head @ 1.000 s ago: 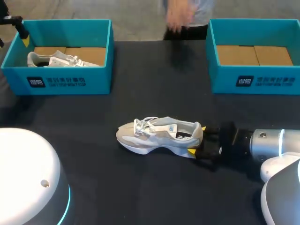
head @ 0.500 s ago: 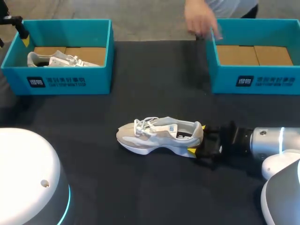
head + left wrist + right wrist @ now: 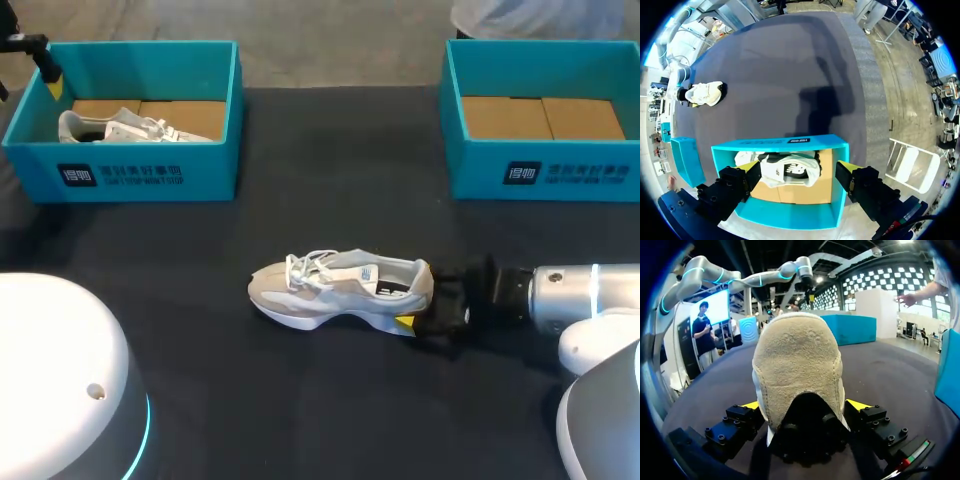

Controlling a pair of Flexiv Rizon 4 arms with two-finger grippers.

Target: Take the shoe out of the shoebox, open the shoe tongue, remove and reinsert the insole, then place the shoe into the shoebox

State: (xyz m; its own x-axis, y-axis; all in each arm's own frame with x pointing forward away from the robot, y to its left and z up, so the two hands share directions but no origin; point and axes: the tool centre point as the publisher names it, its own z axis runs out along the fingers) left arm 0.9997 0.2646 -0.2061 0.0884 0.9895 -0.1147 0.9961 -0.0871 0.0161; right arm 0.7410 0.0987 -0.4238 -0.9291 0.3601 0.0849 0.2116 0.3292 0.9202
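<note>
A beige and white shoe [image 3: 335, 288] lies on its sole mid-table, toe pointing left. My right gripper [image 3: 421, 299] sits at its heel, open, one yellow fingertip on either side. In the right wrist view the suede heel [image 3: 797, 365] fills the gap between the fingertips [image 3: 752, 405] of that gripper [image 3: 803, 406]. I cannot tell if they touch it. My left gripper [image 3: 800, 169] hangs open above the left teal shoebox [image 3: 790, 216], which holds a second white shoe [image 3: 787, 169]. In the head view it [image 3: 48, 72] shows at that box's [image 3: 140, 175] far left corner.
An empty teal shoebox [image 3: 540, 165] with a cardboard floor stands at the back right. The second shoe [image 3: 120, 127] lies inside the left box. Dark tablecloth [image 3: 330, 190] spreads between the boxes and around the shoe.
A person's hand at the table's far edge moved right and drew back out of view. My right gripper edged slightly closer around the heel. The shoe and left arm stayed put.
</note>
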